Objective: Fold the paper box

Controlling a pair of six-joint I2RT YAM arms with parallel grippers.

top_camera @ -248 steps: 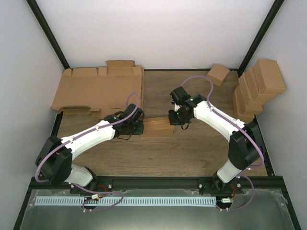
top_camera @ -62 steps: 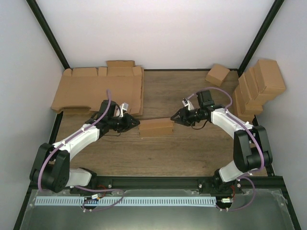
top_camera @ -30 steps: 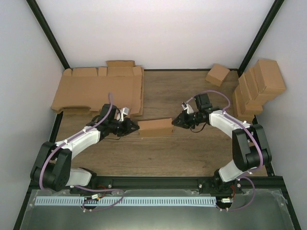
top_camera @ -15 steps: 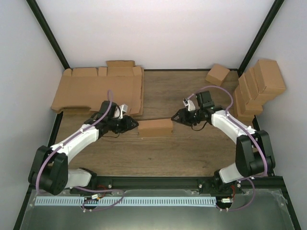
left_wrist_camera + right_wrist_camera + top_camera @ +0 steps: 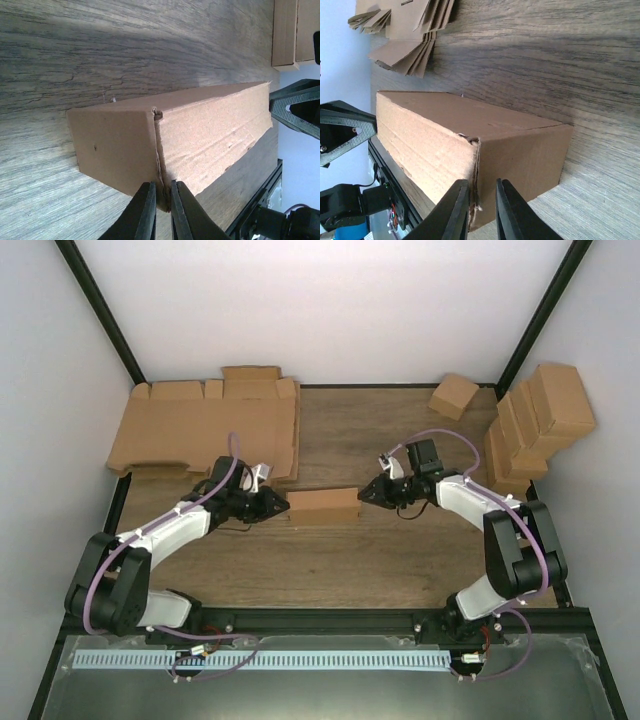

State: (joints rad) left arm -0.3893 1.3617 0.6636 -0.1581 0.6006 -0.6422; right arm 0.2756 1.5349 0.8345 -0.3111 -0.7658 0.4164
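While the paper box (image 5: 323,504) lies closed up as a long oblong carton on the wooden counter (image 5: 350,560), one arm meets it at each short end. At the box's left end, the left end effector (image 5: 283,503) has its fingers almost together with only a thin slit between them, their tips against the end face at its corner seam. At the opposite end, the right end effector (image 5: 364,494) is set the same way, with a slightly wider slit. Whether either one pinches cardboard I cannot tell. Beyond the box, on the left arm's side, lie large flat cardboard sheets (image 5: 200,430). Well apart from the box, on the right arm's side, stands a stack of cartons (image 5: 535,425).
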